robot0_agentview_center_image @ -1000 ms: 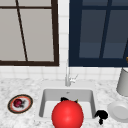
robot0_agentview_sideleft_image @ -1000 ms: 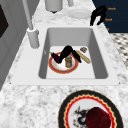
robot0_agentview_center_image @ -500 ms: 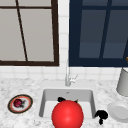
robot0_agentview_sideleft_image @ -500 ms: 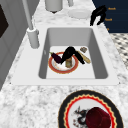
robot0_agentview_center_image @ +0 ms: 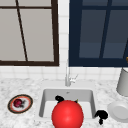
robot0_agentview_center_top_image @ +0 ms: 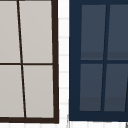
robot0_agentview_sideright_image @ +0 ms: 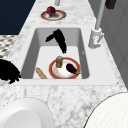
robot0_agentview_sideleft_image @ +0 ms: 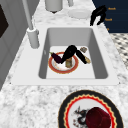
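Low inside the sink (robot0_agentview_sideleft_image: 100, 50), over the red-rimmed plate (robot0_agentview_sideleft_image: 53, 68): the left robot hand (robot0_agentview_sideleft_image: 71, 52), spread, fingers straight and angled down, pinching nothing. Cannot tell whether touching the jar (robot0_agentview_sideleft_image: 68, 62) just under the fingertips. On the same plate, beside the jar toward the faucet (robot0_agentview_sideleft_image: 32, 37) side: a dark eggplant (robot0_agentview_sideleft_image: 57, 58), apart from the fingers. Off the plate's rim, on the basin floor toward the front wall: a tan stick-shaped thing (robot0_agentview_sideleft_image: 86, 59), to the right of the hand, apart from it.

Open floor in the left part of the basin, between the plate and the wall there. Tight on the faucet side, with the plate rim near that wall.

Above the desk (robot0_agentview_sideright_image: 75, 100) at the sink's front right corner: the right robot hand (robot0_agentview_sideleft_image: 98, 13), loosely drooping, holding nothing, well apart from the left one. Just beyond it on the desk: a white plate (robot0_agentview_sideright_image: 22, 112) and a grey canister (robot0_agentview_center_image: 123, 82).

On the desk left of the sink, well clear of its edge: a patterned plate (robot0_agentview_center_image: 11, 106) with a dark red fruit (robot0_agentview_sideright_image: 51, 10).

In the front view, before the basin: a red sphere (robot0_agentview_center_image: 67, 114), covering the plate.
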Available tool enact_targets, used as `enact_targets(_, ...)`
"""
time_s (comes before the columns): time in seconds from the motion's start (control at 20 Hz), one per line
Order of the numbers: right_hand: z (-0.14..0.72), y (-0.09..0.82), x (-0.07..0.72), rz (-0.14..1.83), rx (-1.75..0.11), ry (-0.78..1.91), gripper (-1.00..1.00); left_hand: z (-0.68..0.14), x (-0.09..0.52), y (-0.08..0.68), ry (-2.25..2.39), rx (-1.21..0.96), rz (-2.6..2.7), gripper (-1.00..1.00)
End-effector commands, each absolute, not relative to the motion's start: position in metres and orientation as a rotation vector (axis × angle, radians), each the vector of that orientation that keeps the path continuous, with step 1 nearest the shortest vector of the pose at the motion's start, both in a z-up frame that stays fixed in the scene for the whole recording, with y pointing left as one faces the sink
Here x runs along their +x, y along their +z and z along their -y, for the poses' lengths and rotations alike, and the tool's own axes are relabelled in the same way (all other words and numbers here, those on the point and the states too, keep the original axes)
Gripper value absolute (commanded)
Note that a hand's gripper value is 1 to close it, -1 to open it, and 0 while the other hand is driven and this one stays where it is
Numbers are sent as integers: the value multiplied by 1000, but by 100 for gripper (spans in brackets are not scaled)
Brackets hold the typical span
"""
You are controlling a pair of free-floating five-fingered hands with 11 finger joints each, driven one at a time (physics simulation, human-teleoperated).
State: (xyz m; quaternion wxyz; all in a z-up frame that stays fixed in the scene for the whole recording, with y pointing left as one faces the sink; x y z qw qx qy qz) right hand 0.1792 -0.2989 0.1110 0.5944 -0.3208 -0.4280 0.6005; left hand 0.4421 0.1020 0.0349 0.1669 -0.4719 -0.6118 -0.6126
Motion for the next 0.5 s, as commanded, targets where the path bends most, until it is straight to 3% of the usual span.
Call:
enact_targets(0.0,299,111,179,995,-745,1395,0,-109,440,47,-1668,-1233,1805,-100)
enact_targets(0.45,299,111,179,995,-745,1395,0,-126,441,74,-1674,-1232,1798,-100)
